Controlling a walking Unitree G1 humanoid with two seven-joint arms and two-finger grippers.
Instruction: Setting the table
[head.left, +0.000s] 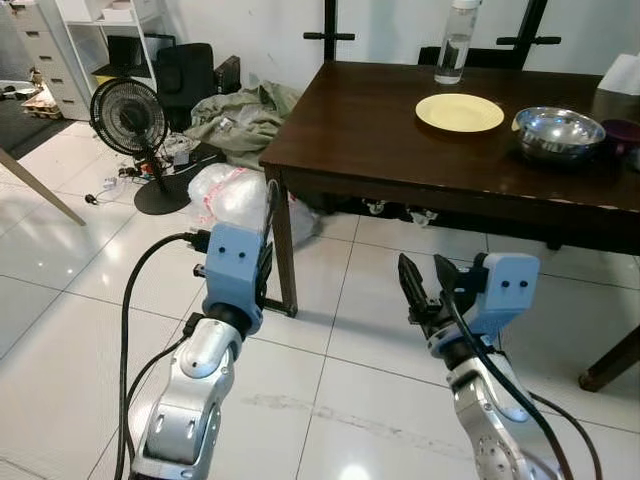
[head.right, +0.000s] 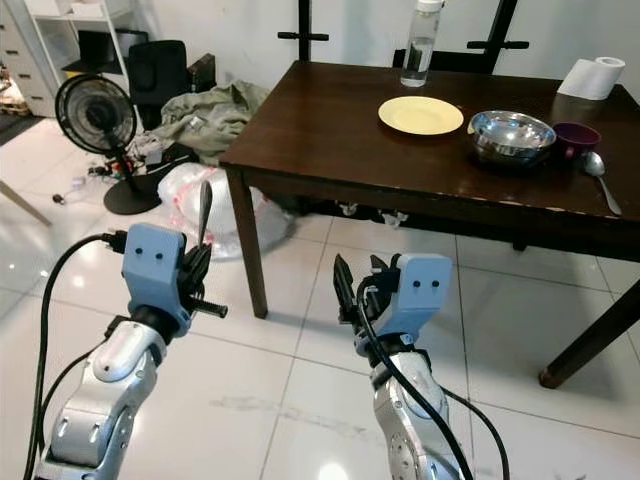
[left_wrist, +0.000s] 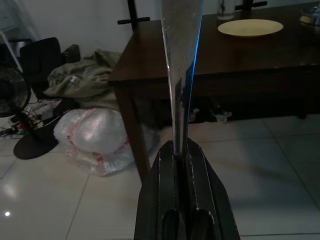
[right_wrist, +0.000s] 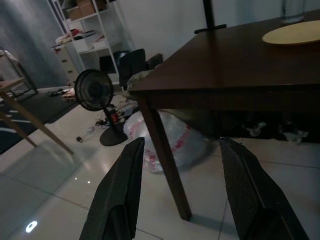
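Note:
My left gripper (left_wrist: 181, 150) is shut on a flat silver table knife (left_wrist: 181, 60) that points forward; the blade also shows as a thin dark strip (head.right: 205, 210). My right gripper (head.left: 425, 285) hangs open above the floor tiles with nothing between its fingers (right_wrist: 120, 195). Both are in front of and higher than the dark wooden table (head.left: 370, 140). On the table stand a yellow plate (head.left: 459, 112), a steel bowl (head.left: 557, 132), a purple cup (head.right: 577, 137), a spoon (head.right: 600, 175) and a clear water bottle (head.left: 455, 40).
The table's near leg (head.left: 283, 250) stands between the two arms. To the left lie a plastic bag (head.left: 235, 195), a pile of clothes (head.left: 240, 115) and a black floor fan (head.left: 130, 120). A paper roll (head.right: 595, 78) sits at the table's far right.

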